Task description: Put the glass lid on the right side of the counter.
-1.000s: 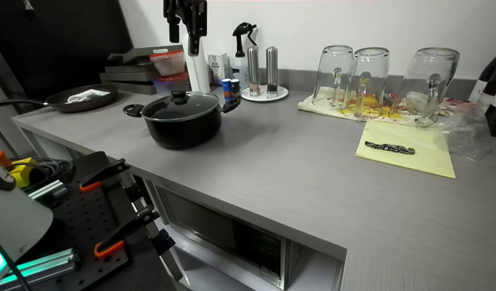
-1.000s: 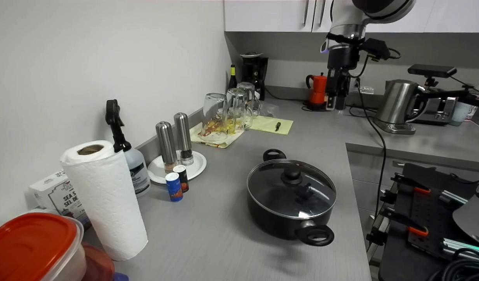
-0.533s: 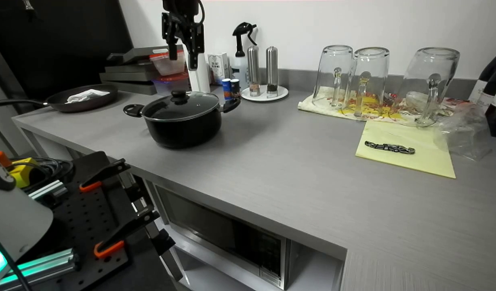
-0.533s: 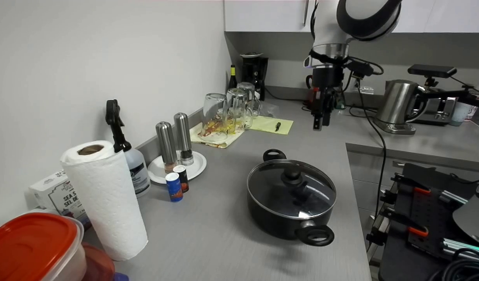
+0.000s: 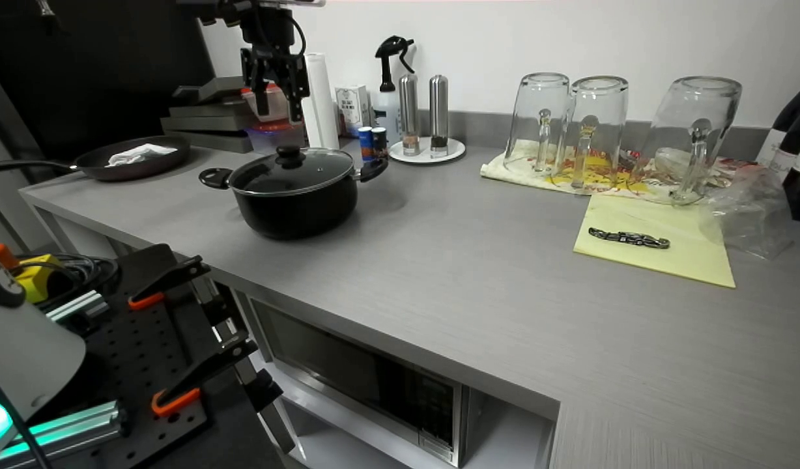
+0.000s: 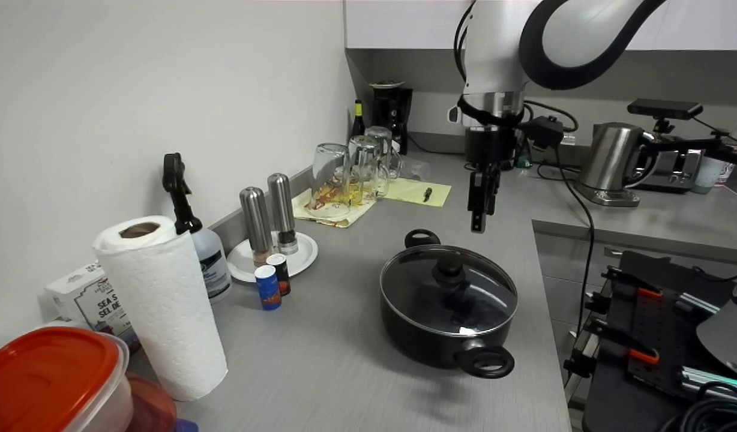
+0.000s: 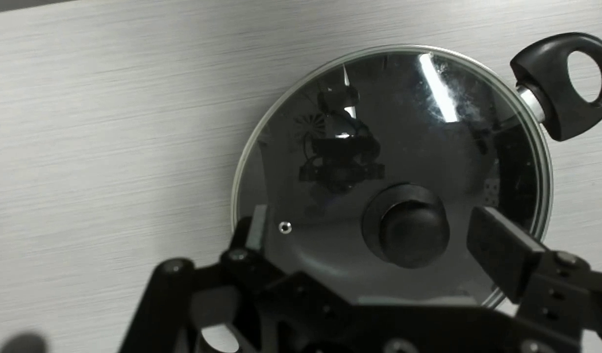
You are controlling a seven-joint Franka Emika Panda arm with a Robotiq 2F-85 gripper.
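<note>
— On the black pot [image 6: 427, 348], the glass lid [image 6: 449, 293] is seated, knob [image 7: 414, 235] up. Progress logged?

— 0 steps: nothing is held by the gripper [image 5: 279, 113], its 2 fingers [image 7: 499, 250] parted overhead. Grasp, lift and placement on the right of the counter [image 5: 439, 280] are judged outstanding.

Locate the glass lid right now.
The glass lid sits on the black pot, right of centre in an exterior view, near the front edge of the counter.
</note>
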